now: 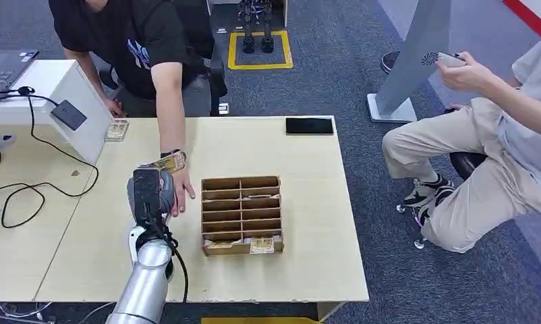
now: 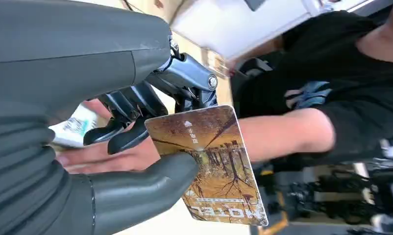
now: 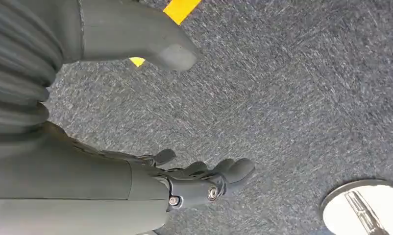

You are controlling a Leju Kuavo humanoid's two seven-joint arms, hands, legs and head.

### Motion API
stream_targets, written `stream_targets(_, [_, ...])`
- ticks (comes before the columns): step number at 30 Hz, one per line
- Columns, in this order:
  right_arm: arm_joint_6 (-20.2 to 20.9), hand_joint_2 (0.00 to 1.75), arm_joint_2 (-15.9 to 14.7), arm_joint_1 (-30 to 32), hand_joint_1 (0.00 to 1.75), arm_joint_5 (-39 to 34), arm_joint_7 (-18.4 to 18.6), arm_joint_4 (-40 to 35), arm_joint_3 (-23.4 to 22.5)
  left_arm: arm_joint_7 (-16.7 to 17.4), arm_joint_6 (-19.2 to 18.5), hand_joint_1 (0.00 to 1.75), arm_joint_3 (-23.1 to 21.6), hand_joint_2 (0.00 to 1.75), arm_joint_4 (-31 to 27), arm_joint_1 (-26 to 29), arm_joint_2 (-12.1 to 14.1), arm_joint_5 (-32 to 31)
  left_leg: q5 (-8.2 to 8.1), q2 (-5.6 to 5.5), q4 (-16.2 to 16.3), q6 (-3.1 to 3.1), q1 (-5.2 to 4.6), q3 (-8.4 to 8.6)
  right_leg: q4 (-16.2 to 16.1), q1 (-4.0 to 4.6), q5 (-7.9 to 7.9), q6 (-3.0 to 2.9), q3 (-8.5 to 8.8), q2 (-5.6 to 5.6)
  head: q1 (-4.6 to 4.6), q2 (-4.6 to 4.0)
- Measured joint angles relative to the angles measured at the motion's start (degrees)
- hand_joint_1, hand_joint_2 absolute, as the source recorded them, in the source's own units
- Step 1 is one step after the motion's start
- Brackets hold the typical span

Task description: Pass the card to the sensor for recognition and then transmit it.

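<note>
A light wooden table [image 1: 308, 256] carries a cardboard organizer [image 1: 241, 214] with slotted rows, a few cards in it. A black phone [image 1: 309, 125] lies at the far edge. A card stack [image 1: 117, 129] sits beside a white box [image 1: 59, 101] at the left. A person's hand [image 1: 181, 187] rests on the tabletop just left of the organizer.

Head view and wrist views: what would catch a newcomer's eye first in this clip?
The left hand over the pale table, pinching a brown hotel card between thumb and fingers. A person's hand reaches in right beside it. Next, the cardboard divider box with more cards stands mid-table, while the right hand hangs over grey carpet.
</note>
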Motion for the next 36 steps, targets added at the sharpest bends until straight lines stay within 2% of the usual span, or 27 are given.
stream_targets(4, [-0.09, 1.75, 0.0, 0.0, 0.0, 0.0, 0.02, 0.37, 0.02, -1.27, 1.25, 1.75, -1.7, 1.75, -0.15, -1.11, 0.37, 3.08, -0.01, 0.0, 0.01, 0.0, 0.0, -0.07, 0.0, 0.0, -0.01, 0.01, -0.07, 0.01, 0.0, 0.0])
stream_targets(13, [-0.11, 1.75, 0.0, 0.0, 0.0, 0.02, 0.02, 0.72, 0.02, -1.44, 1.31, 1.75, -3.19, 1.75, -0.15, -1.88, 0.76, 3.43, -0.01, 0.01, 0.0, 0.0, 0.0, -0.12, 0.0, 0.0, -0.02, 0.01, -0.14, 0.02, 0.0, 0.0])
stream_targets(36, [-0.31, 1.75, 0.0, -0.01, 0.0, 0.02, 0.02, 1.03, 0.04, -1.62, 2.1, 1.75, -3.74, 1.75, -0.15, -3.31, 1.22, 6.9, -0.04, 0.14, 0.0, -0.01, 0.0, -0.12, 0.0, 0.0, -0.02, 0.0, -0.2, 0.17, 0.0, 0.0])
